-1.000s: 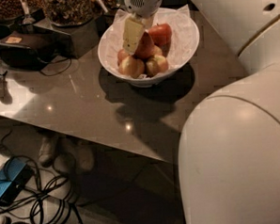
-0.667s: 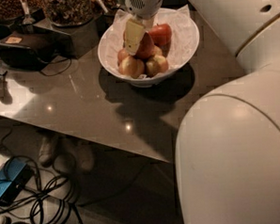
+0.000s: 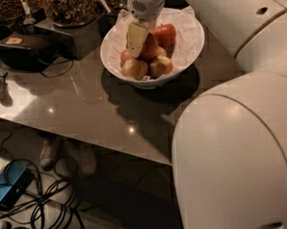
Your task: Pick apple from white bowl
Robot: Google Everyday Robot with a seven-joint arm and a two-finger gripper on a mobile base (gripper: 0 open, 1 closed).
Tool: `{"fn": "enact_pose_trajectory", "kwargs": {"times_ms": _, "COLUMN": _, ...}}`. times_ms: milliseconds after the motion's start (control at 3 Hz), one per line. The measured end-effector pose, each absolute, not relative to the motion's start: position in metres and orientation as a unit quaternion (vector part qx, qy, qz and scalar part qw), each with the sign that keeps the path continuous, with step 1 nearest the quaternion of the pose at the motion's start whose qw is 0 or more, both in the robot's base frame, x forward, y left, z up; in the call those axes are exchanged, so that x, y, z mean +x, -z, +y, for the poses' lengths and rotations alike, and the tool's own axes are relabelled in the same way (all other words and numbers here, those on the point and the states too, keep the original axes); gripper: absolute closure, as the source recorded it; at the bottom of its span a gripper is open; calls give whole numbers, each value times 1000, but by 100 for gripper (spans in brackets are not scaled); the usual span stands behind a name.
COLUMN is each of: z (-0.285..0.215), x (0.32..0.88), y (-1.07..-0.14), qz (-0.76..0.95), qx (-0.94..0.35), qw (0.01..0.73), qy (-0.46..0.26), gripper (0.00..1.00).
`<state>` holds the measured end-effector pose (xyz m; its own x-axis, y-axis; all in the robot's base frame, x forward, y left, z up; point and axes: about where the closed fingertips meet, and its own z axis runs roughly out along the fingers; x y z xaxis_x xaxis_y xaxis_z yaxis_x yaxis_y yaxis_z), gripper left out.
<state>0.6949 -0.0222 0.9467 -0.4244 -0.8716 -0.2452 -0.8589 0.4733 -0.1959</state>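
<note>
The white bowl (image 3: 188,46), wide and lined with crinkled white paper, stands on the grey table (image 3: 85,110) at the back. It holds several apples: a red apple (image 3: 166,34) at the back, yellow-red ones (image 3: 135,68) in front. My gripper (image 3: 140,42) hangs from the white wrist (image 3: 146,3) straight down into the bowl. Its pale tip rests against a reddish apple (image 3: 152,46) on top of the pile. The far side of the gripper is hidden behind that apple.
Dark containers of brown nuts (image 3: 70,9) stand at the back left, with a black box (image 3: 24,48) and cable beside them. My large white arm body (image 3: 237,159) fills the right foreground. Cables and a blue device (image 3: 7,188) lie on the floor below the table edge.
My gripper has sunk slightly lower into the pile of apples. The bowl and the apples have not visibly moved.
</note>
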Motion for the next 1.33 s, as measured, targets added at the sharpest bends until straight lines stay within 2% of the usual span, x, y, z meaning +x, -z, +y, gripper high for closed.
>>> {"fn": "enact_pose_trajectory", "kwargs": {"times_ms": 667, "z": -30, "x": 696, "y": -928, "qz": 843, "qx": -516, "qw": 149, "qy": 20, "gripper": 31}}
{"fn": "enact_pose_trajectory", "kwargs": {"times_ms": 1000, "z": -32, "x": 695, "y": -928, "qz": 844, "qx": -515, "qw": 149, "qy": 19, "gripper": 32}}
{"fn": "enact_pose_trajectory", "kwargs": {"times_ms": 1333, "z": -32, "x": 695, "y": -928, "qz": 844, "qx": -515, "qw": 149, "qy": 19, "gripper": 50}}
